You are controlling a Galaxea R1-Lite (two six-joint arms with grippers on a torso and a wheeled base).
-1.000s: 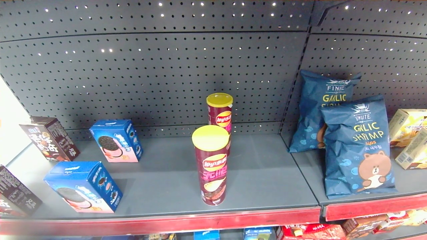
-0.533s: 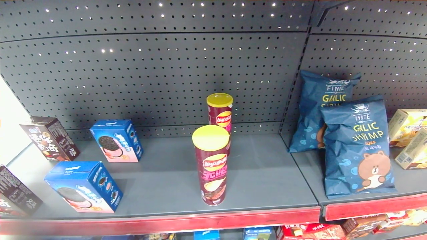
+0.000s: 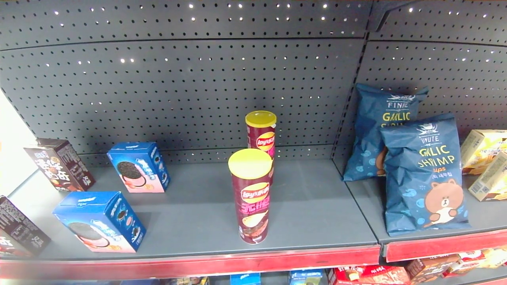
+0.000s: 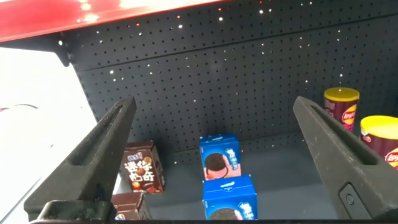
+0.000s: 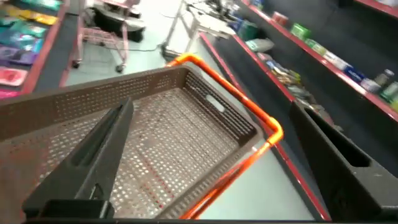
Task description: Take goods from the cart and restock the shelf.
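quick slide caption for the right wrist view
Open right tool poised above the brown mesh cart basket with its orange rim, store aisle shelves beyond.

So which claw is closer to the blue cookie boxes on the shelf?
Left. The left claw is open facing the shelf, the blue cookie boxes ahead; the right claw hangs open above the cart basket.

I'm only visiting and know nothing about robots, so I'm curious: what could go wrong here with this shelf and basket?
1. The front chip can stands tall near the shelf lip. A nudge from the open left end effector might topple it, perhaps onto the rear can.
2. The open right end effector hangs over a cart basket whose visible part holds no goods, so it may close on nothing.
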